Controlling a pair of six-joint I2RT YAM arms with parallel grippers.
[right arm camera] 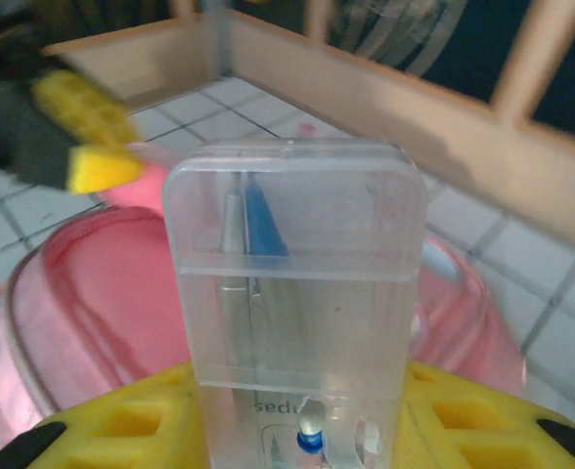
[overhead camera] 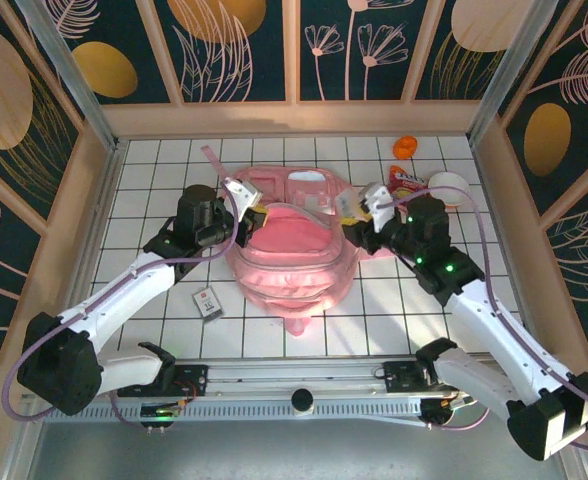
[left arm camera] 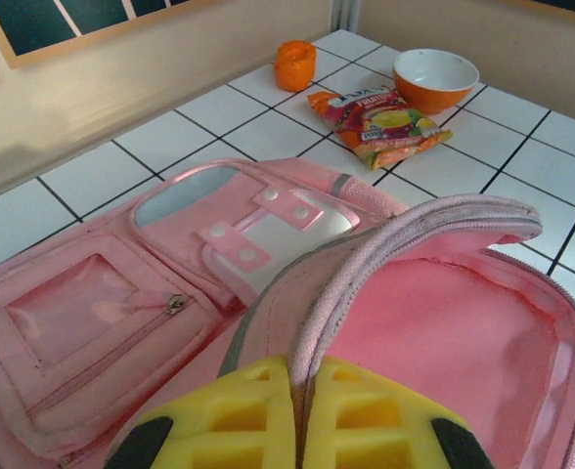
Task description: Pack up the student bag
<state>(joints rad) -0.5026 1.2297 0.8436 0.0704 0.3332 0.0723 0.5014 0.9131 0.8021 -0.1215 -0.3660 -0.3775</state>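
Student bag (overhead camera: pixel 289 270) lies centre frame in the top view on the tiled table (overhead camera: pixel 154 160), main compartment gaping upward. Left gripper (overhead camera: pixel 242 192) is clenched on the opening rim at the bag's upper left. Right gripper (overhead camera: pixel 367 205) is at the bag's upper right, grasping a clear case (overhead camera: pixel 354 207). Small flat packet (overhead camera: pixel 207 302) lies lower left of the bag, apart from it. Orange object (overhead camera: pixel 405 148), snack pouch (overhead camera: pixel 406 182) and bowl (overhead camera: pixel 449 188) are clustered upper right.

Left wrist view: yellow fingers (left arm camera: pixel 229 420) at the bottom edge are pressed together on the zip rim, which arcs up to the right. Front pockets are on the left, pink lining on the right. Orange object, pouch and bowl are along the top right.

Right wrist view: clear case stands upright centre frame, clamped between yellow fingers at the bottom. Blue pen and metal tool are inside. Bag's open mouth is behind and below it. Left gripper is upper left, blurred.
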